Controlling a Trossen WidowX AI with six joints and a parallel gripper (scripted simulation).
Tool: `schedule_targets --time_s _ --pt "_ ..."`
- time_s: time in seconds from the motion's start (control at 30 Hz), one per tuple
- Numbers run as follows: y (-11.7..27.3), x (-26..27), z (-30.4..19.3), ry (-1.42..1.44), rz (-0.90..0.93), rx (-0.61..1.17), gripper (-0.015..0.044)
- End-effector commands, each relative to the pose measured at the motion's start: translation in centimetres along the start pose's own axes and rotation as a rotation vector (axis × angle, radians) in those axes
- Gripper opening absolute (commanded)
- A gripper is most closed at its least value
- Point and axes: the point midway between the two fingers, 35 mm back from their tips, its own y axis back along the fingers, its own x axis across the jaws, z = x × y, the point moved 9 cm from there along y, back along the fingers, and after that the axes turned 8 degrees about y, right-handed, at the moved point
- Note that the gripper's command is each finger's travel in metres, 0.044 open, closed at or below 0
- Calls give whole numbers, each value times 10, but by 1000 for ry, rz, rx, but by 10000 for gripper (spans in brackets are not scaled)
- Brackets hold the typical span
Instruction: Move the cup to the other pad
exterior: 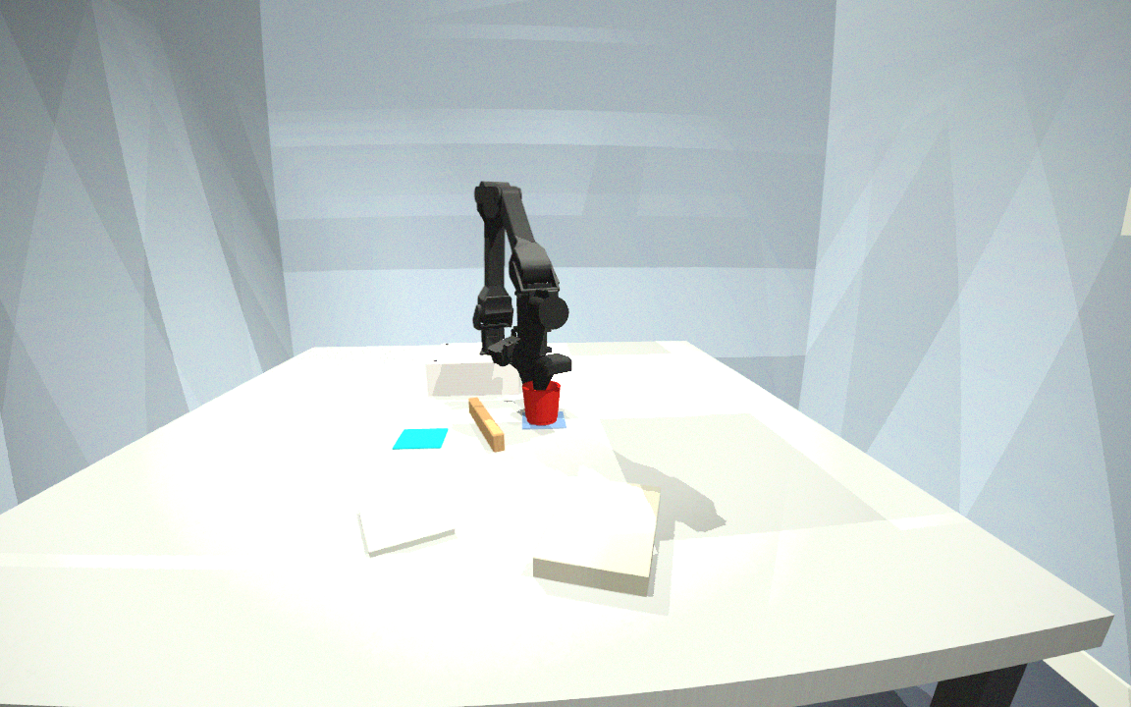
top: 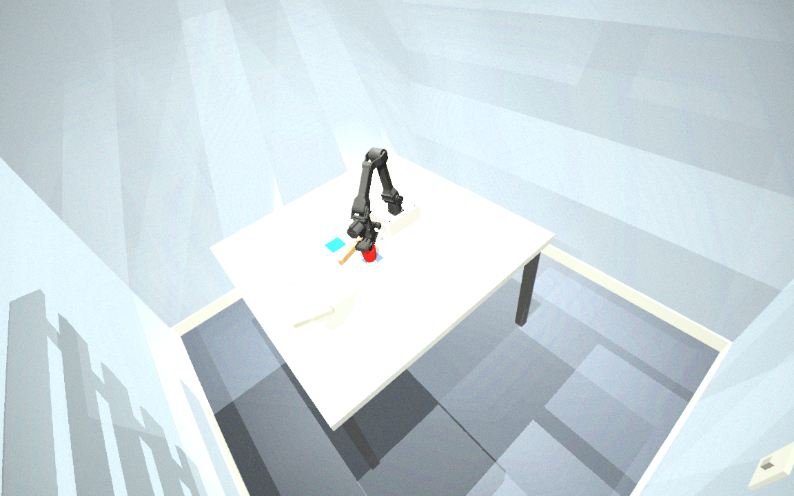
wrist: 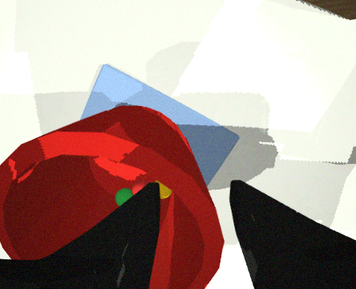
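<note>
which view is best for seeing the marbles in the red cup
The wrist view: it looks into the red cup, showing green, red and yellow marbles. The top and exterior views show the cup, no marbles.

In the exterior view, the cup (top: 369, 255) (exterior: 540, 406) (wrist: 82, 144) is on the right-hand pad (top: 378, 258) (exterior: 556, 422) (wrist: 214, 146), with marbles (wrist: 124, 197) inside it. The bar (top: 348, 253) (exterior: 487, 425) (wrist: 348, 8) lies between that pad and the left-hand pad (top: 335, 244) (exterior: 420, 438). Behind them is the arm's mounting box (top: 407, 219) (exterior: 459, 380); before them, a thin slab (exterior: 406, 530) lies left of a thick slab (exterior: 598, 538). All the rest stands or lies on the table (top: 449, 289) (exterior: 816, 606)
</note>
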Motion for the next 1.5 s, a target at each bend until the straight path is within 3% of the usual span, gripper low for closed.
schedule_targets --time_s 0.0,0.1,0.57,1.2,1.47 --pt "-3 -1 0 -5 -6 -4 148" --pt "-1 0 0 0 -2 0 95" --pt "-1 0 0 0 -2 0 2" --pt "53 -3 -3 -4 -6 -4 0" --pt "56 -5 -5 -5 -6 -4 0"
